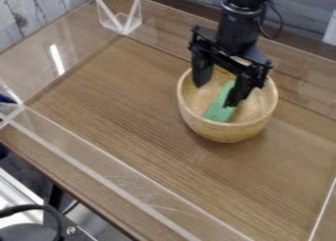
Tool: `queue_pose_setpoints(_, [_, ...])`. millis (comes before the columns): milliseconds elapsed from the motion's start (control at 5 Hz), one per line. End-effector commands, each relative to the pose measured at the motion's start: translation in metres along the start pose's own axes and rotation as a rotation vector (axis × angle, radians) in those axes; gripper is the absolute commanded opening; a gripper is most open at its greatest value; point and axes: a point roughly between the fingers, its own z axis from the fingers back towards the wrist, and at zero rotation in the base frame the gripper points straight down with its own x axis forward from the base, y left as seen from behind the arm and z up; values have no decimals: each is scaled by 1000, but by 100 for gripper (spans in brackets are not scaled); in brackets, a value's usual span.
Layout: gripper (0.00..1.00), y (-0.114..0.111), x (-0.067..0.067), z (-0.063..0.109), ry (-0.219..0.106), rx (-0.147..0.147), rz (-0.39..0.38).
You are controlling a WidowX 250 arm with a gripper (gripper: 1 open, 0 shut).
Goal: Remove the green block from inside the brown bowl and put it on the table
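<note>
The brown bowl [199, 124] stands right of centre on the table [112, 107]. Inside it the green block [225, 104] lies tilted, its far end partly hidden by a finger. My black gripper [226, 85] hangs straight down over the bowl, open, with its two fingers straddling the block's upper end. One finger [201, 72] is at the bowl's left inner side, the other at the right. I cannot tell whether either touches the block.
Low clear acrylic walls [79, 151] border the tabletop. A clear angled bracket [121, 17] stands at the back left corner. Dark equipment [37, 225] shows below the front edge at bottom left.
</note>
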Motion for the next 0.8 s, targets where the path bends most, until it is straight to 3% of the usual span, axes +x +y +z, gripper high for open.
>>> queue_pose_setpoints(0, [100,0,10,7,-39,-7,-10])
queue_pose_setpoints(200, [100,0,14,-4,-23,-18,-17])
queue_pose_setpoints(400, [0,1,13,-10,-6,2,-16])
queue_pose_setpoints(600, [0,3,12,-10,2,21,-15])
